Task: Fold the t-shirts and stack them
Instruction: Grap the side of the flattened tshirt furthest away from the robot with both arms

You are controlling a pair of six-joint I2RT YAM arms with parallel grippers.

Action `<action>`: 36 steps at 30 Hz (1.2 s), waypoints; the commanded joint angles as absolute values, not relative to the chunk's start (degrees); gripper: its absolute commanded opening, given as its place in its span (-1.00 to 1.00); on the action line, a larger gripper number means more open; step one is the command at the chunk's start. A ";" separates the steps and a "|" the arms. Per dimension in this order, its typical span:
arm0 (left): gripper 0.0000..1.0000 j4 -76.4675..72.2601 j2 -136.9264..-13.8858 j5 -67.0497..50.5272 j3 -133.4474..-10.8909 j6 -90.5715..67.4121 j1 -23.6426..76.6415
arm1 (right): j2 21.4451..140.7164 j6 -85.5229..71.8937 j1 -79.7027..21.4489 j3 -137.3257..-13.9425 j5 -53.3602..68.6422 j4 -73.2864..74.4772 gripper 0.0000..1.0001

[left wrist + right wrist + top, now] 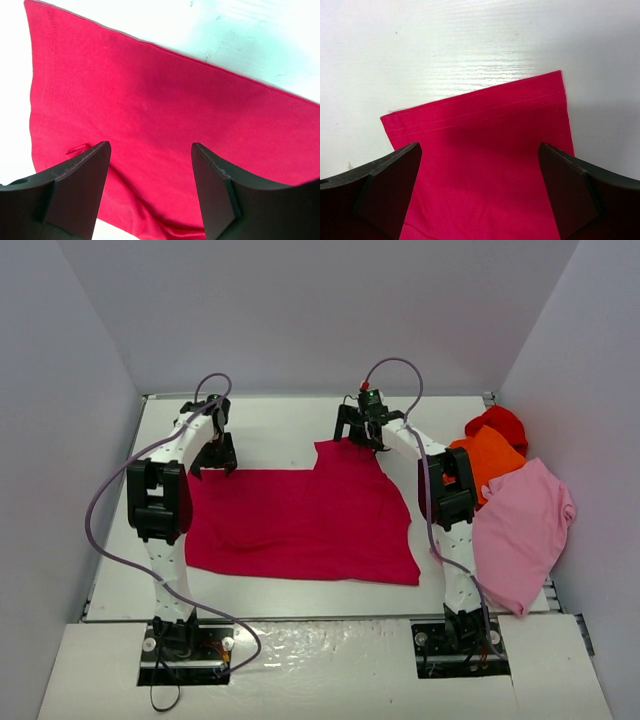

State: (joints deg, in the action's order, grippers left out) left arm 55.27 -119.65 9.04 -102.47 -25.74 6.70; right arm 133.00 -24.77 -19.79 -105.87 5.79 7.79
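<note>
The white table [280,420] is smooth and faintly glossy. Across its middle the crimson t-shirt [300,525] lies spread flat. It looks like large, thin, limp knit, probably light but floppy, so it is best pinched at its hemmed corners by both tools together. The light pink t-shirt [520,530] lies rumpled at three o'clock, with the orange t-shirt [490,462] and bright red t-shirt [500,423] bunched at two o'clock. The left tool [214,458], jaws apart and empty, hangs over the crimson shirt's ten-o'clock edge. The right tool [362,430], wide open and empty, straddles the double-stitched sleeve hem [480,107] at twelve o'clock.

Right end effector [479,149] gapes over hemmed edge of crimson t-shirt [485,120], perhaps a sleeve.
</note>
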 commanded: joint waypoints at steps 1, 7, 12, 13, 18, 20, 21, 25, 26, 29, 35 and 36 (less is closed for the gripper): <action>0.23 53.46 -118.26 8.77 -103.52 -26.84 5.75 | 132.71 -23.97 -19.51 -109.40 6.50 6.94 1.00; 0.22 50.19 -118.21 5.10 -100.29 -28.65 4.92 | 134.12 -24.08 -19.51 -112.67 7.64 7.38 1.00; 0.26 49.68 -118.26 3.38 -98.53 -29.09 4.41 | 136.19 -24.65 -19.82 -113.16 8.52 7.49 1.00; 0.29 49.50 -118.16 3.03 -98.12 -29.29 4.24 | 136.54 -24.75 -19.92 -112.85 8.52 7.52 1.00; 0.41 48.78 -118.72 2.04 -97.20 -29.88 3.44 | 137.62 -25.05 -20.81 -110.84 4.13 9.01 1.00; 0.42 48.78 -119.26 1.08 -97.47 -29.88 3.01 | 137.98 -24.21 -21.42 -110.74 2.49 10.17 1.00; 0.42 48.70 -119.68 0.32 -97.80 -29.80 2.74 | 138.56 -24.01 -21.61 -110.91 1.81 11.51 1.00; 0.42 49.39 -121.11 0.00 -99.31 -29.35 1.14 | 140.29 -23.82 -21.88 -111.09 0.27 14.17 1.00; 0.42 49.50 -121.21 0.00 -99.52 -29.20 0.94 | 140.74 -23.77 -21.88 -110.99 0.21 14.83 1.00; 0.42 49.78 -121.74 0.00 -99.82 -28.80 0.42 | 141.71 -23.93 -22.00 -110.78 0.18 16.25 1.00; 0.42 48.87 -123.90 -3.58 -98.65 -28.74 -1.40 | 143.69 -23.85 -22.68 -110.92 -3.21 19.69 1.00; 0.42 48.87 -124.42 -4.08 -98.71 -28.74 -1.41 | 144.06 -23.62 -22.98 -111.19 -4.21 20.61 1.00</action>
